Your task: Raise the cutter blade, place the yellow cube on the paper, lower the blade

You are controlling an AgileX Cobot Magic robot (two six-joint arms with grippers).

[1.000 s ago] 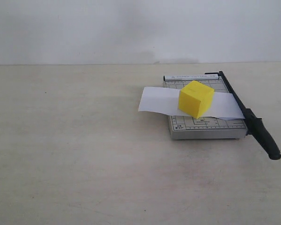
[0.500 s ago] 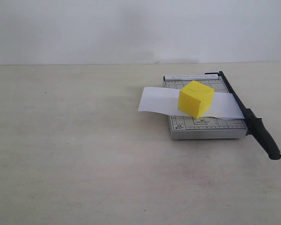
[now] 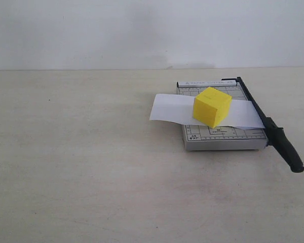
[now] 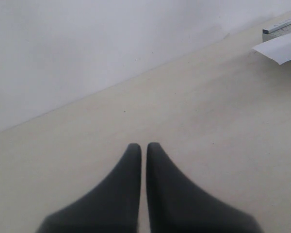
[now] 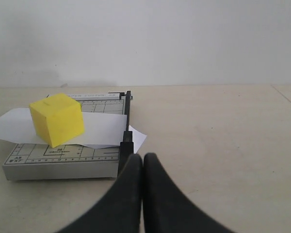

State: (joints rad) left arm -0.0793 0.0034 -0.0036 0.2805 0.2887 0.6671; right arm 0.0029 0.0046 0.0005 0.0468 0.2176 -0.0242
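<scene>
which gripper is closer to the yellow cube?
Right. The right gripper is held back from the cutter, blade and yellow cube some way ahead; the left gripper is off past the paper's end.

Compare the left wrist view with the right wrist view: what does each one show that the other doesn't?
Only the left wrist view shows the left gripper, shut, above the table. Only the right wrist view shows the right gripper, also shut, the yellow cube resting on the paper, and the cutter blade lowered along the trimmer base. Both show paper, base and table; the left view catches only a corner of paper and base.
</scene>
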